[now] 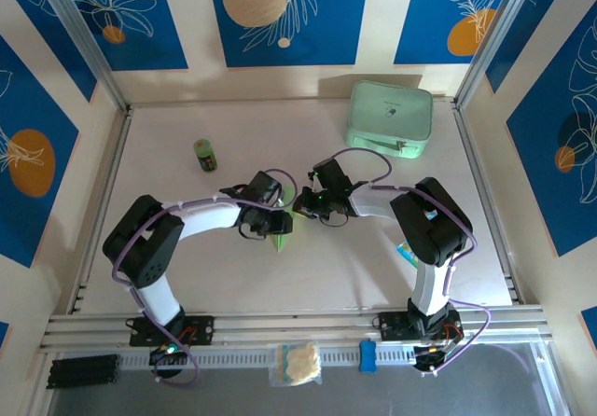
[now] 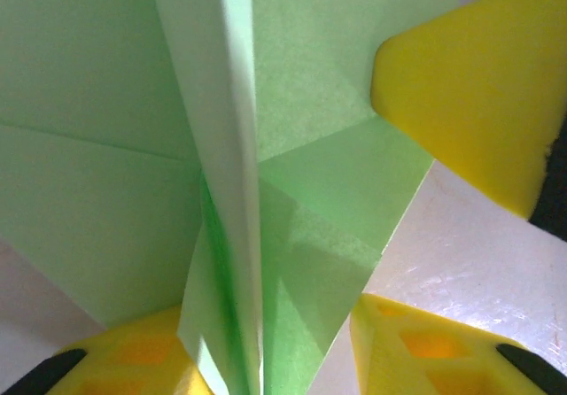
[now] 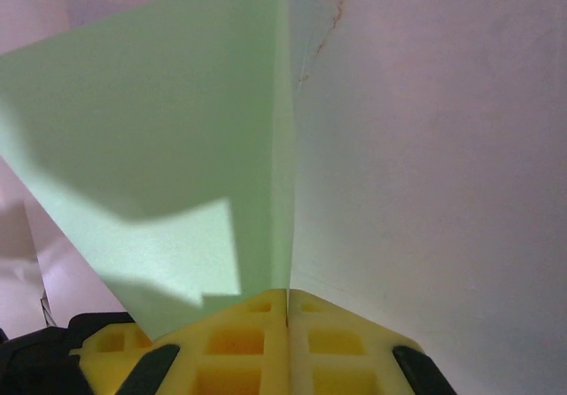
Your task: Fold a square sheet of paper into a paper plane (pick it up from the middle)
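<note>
Pale green paper plane [image 1: 280, 241]: part-folded, its centre crease standing up, well apart from the mint-green case [image 1: 390, 117] on that case's near-left.
Right gripper [image 3: 288, 311]: pads pressed tight together, pinching the plane's edge.
Left gripper [image 2: 275, 360]: jaws apart, straddling the crease, one pad clear of the paper.
Green bottle [image 1: 205, 155]: upright, well left of the case.

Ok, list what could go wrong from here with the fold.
1. The right hand pinches the paper by one edge while the left hand stands open around it, so the paper may sag or slip out.
2. The left hand straddles the raised centre ridge; closing off-line could crush it or set a crooked crease.
3. Seen from above, both hands sit very close together and might collide.
</note>
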